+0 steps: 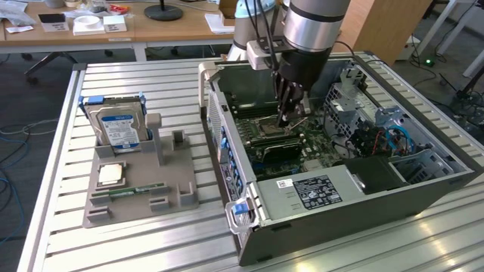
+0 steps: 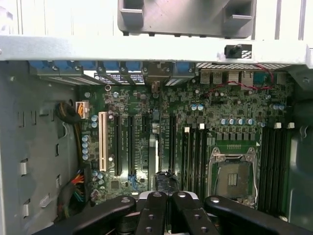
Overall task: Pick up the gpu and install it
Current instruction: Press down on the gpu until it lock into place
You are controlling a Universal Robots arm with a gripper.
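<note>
The gpu (image 1: pixel 276 149) stands on its thin edge in a slot on the green board, just in front of the claw (image 1: pixel 284 120). The claw's fingers are pressed together. I cannot tell if they touch the gpu. Far off to the claw's side, the hard drive (image 1: pixel 119 126) has a blue label. Its words are too small to read.

— What carries everything?
— A pale desk (image 1: pixel 151 79) of ribbed metal slats.
— And what rests directly on the desk?
— A grey holder tray (image 1: pixel 140 195) toward the exterior view's left, and an open computer case (image 1: pixel 340 204) lying on its side toward the exterior view's right, the two near each other but apart.
</note>
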